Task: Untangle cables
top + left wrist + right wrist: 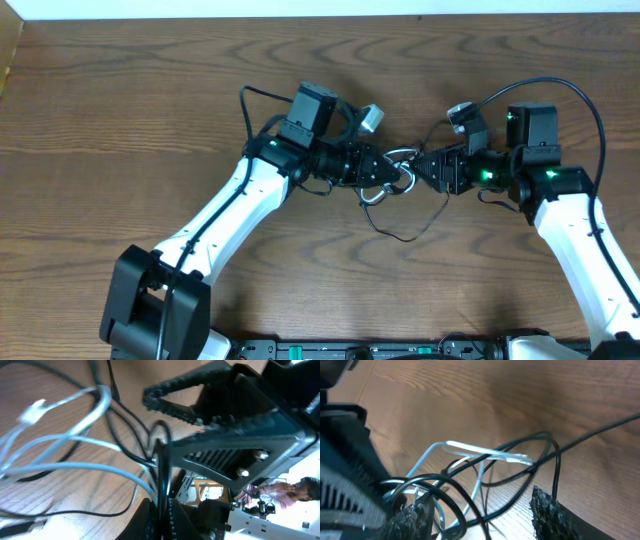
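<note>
The cables hang tangled above the table's middle between my two grippers. The white cable (377, 197) loops through the black cables (403, 236). In the left wrist view the white cable (75, 435) runs in several strands above the wood, and a black cable (161, 460) rises from my left gripper (162, 504), which is shut on it. My left gripper (395, 173) sits at the tangle's left side. My right gripper (426, 165) faces it from the right. In the right wrist view my right gripper (480, 499) is open, with the white cable (470, 452) and black loops (540, 457) between its fingers.
Bare wooden table (150, 100) lies all around the tangle. The right gripper's black ribbed finger (220, 420) fills the upper right of the left wrist view. The left gripper's body (342, 485) stands at the left edge of the right wrist view.
</note>
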